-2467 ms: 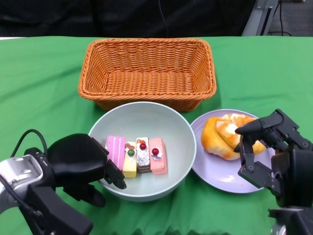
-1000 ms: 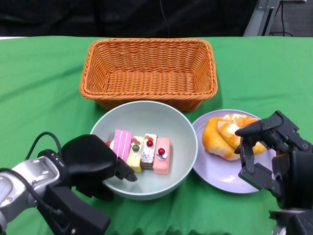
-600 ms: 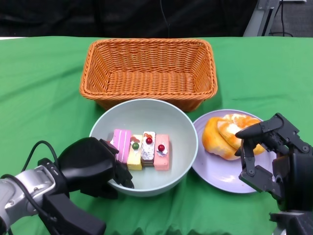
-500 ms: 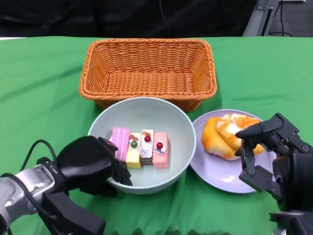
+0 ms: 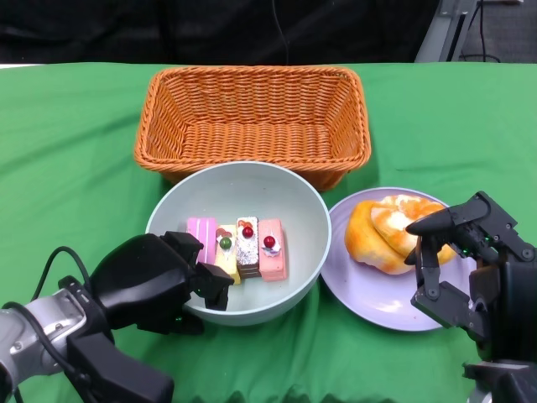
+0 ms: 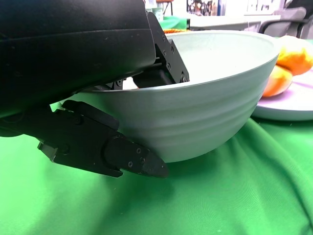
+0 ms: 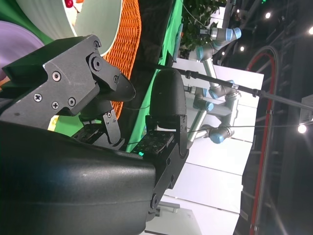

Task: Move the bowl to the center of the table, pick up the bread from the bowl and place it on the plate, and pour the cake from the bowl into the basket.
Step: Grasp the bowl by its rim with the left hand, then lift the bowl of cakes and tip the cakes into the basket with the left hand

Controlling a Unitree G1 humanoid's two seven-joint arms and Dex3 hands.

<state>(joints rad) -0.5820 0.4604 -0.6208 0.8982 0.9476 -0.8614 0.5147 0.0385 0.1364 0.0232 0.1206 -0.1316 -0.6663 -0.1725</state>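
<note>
Basket [image 5: 252, 122] close behind bowl [image 5: 289, 197], plate [image 5: 369, 294] just beside, open green cloth [image 5: 67, 151] on both flanks

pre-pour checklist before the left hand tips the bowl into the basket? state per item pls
1. Left hand grips the bowl rim, fingers inside and under: ok.
2. Bread out of the bowl, on the plate: ok.
3. Cake in the bowl: ok.
4. Basket upright, open side up, just behind the bowl: ok.
5. Right hand holds nothing and hangs over the plate's right side, beside the pour path: ok.
6. Grip firm enough for tipping: cannot tell.
</note>
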